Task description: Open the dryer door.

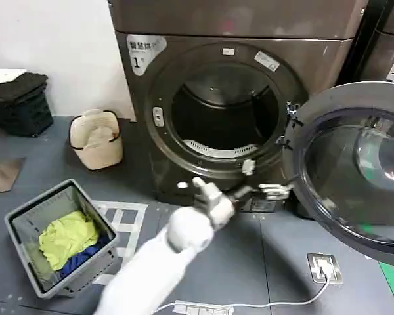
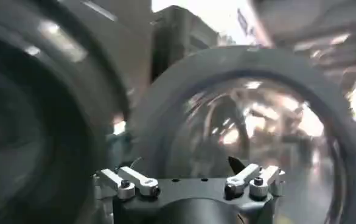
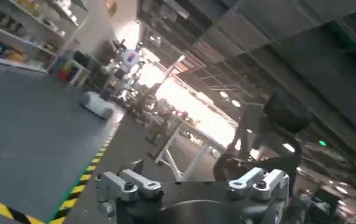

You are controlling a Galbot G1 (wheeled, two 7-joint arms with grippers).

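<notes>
Head view, upper centre: bronze-grey dryer marked "1" at its upper left corner. The round drum opening is fully exposed, dark inside, with a pale perforated strip along its lower edge.

The dryer door stands wide open at the right edge of the frame. It hangs from hinges on the right side of the opening, with its grey inner rim and domed glass facing the camera. In the left wrist view the door's inner side sits just ahead of the claw, and the drum opening lies beside it.

The left arm, white, rises from the bottom centre of the frame toward the middle. The left gripper sits low, between the bottom of the drum opening and the door's near edge, close to the hinge side. Contact with the door cannot be judged. Its fingers are spread apart with nothing between them.

Lower left: grey laundry basket holding a yellow-green garment over a blue one. Left of the dryer: beige basket. Left edge, middle height: black crate. Lower right on the floor: small metal socket box with a white cable.

The right gripper is idle and points out into the room above grey floor with yellow-black tape. Its fingers are parted and hold nothing.
</notes>
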